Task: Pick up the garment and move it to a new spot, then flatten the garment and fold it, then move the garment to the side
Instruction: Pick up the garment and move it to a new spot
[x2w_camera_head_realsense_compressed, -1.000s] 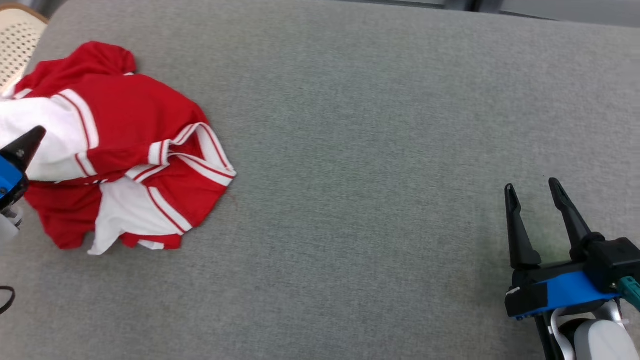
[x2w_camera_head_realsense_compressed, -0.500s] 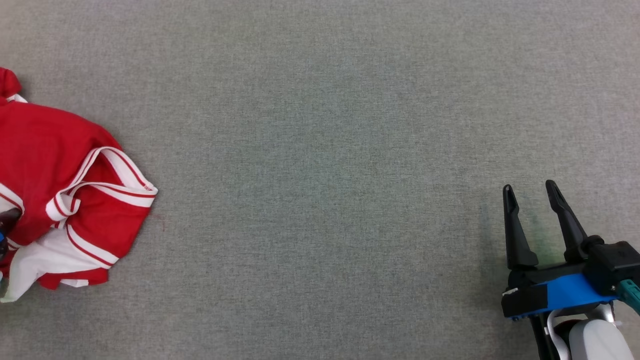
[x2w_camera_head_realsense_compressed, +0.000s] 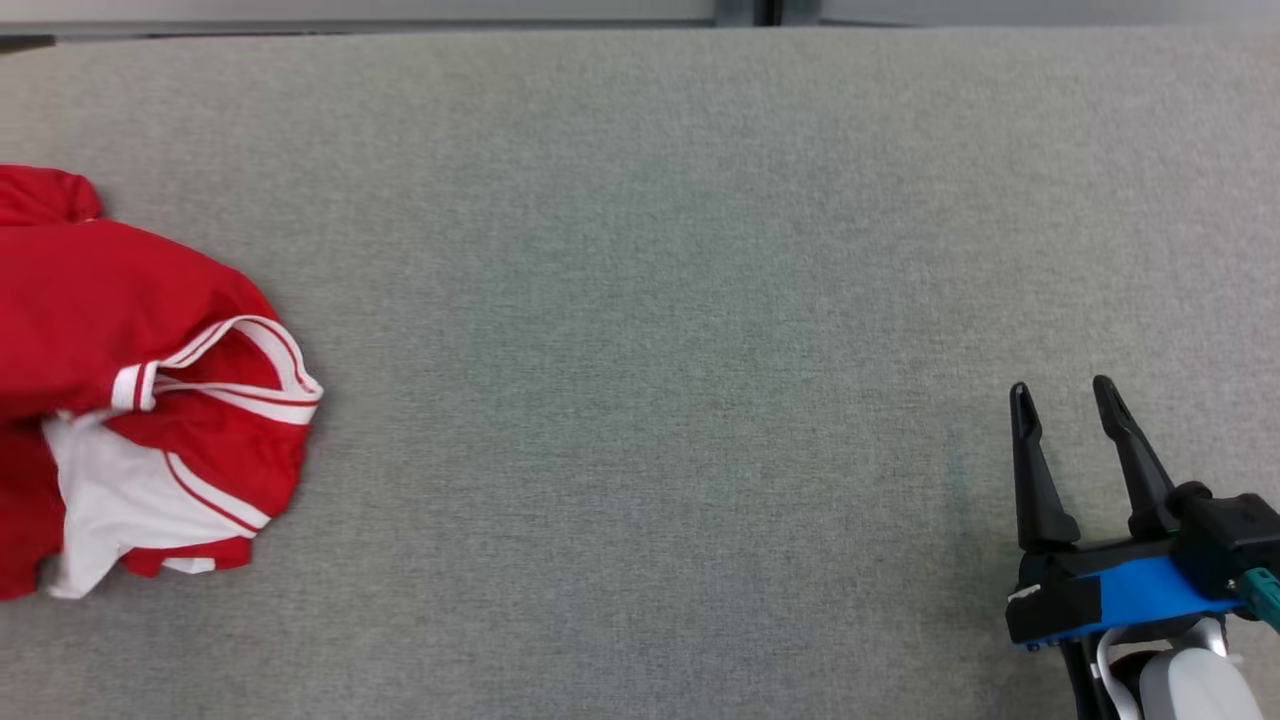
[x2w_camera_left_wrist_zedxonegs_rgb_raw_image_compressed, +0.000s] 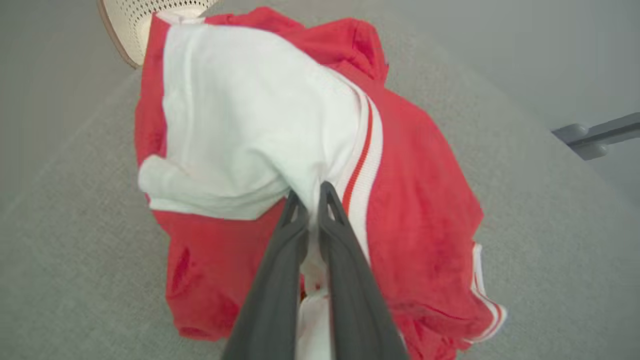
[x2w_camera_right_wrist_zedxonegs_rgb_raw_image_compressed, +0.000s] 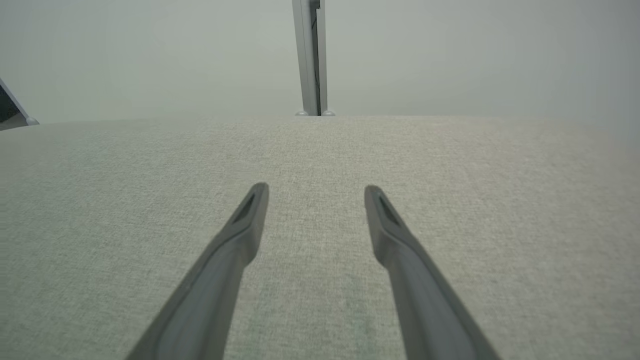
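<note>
The left gripper (x2w_camera_left_wrist_zedxonegs_rgb_raw_image_compressed: 312, 192), pinched tight on the garment's (x2w_camera_left_wrist_zedxonegs_rgb_raw_image_compressed: 420, 205) white fold, should lift straight up; the right gripper (x2w_camera_head_realsense_compressed: 1060, 385) hangs open, empty.

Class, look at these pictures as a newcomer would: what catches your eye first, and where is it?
The crumpled red and white garment stands out, lying at the left edge of the grey fabric surface. The left gripper is pinched shut on a white part of it, while the right gripper sits open over bare fabric at the lower right.
</note>
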